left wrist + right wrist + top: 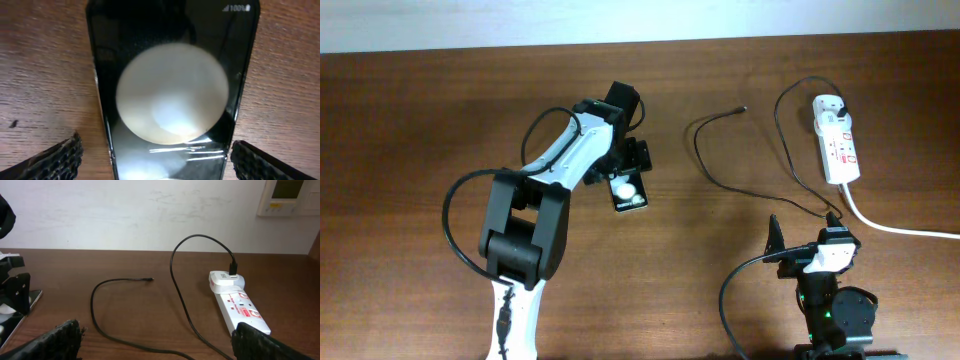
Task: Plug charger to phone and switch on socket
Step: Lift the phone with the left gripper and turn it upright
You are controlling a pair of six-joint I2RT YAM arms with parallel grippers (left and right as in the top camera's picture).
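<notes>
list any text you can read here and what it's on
"100%": top corner of the phone screen, in the left wrist view.
Red labels on the power strip: too small to read.
Markings on the wall panel: too blurred to read.

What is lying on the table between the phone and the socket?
Only the charger: its black cable loops between the phone and the socket, its loose tip plugged into nothing. The overhead view shows this best.

The phone (628, 192) lies beneath the left arm (570, 150), charger (736, 110) well apart.
</notes>
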